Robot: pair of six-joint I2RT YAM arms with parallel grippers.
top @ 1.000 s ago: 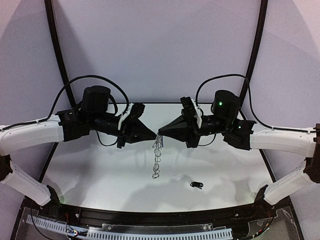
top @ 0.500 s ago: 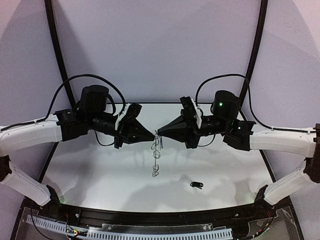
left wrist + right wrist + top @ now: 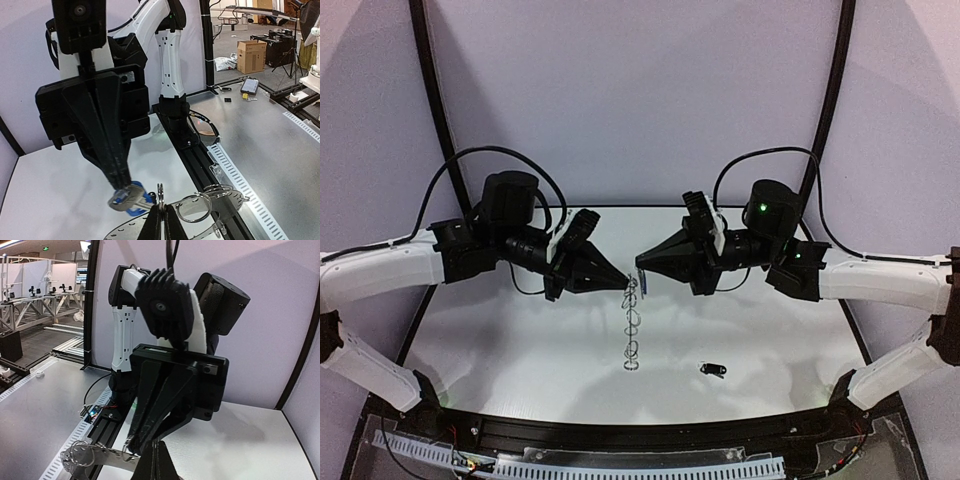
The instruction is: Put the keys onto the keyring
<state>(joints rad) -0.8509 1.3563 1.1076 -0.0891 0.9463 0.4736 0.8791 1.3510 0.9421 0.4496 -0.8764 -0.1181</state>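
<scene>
White table (image 3: 500,340) under pale walls, bounded by a black rail (image 3: 650,432) at the near edge and curved black posts (image 3: 435,110) at the back corners; broad bare surface either side of centre. Above mid-table, left gripper (image 3: 624,286) pinched shut on a wire loop of the keyring (image 3: 632,325), hung as a chain of loops toward the surface. Opposite, right gripper (image 3: 640,264) clamped on the blue key (image 3: 127,199), just beside that loop. Right of the ring, inside the rail, black key (image 3: 712,370) flat on the table.
</scene>
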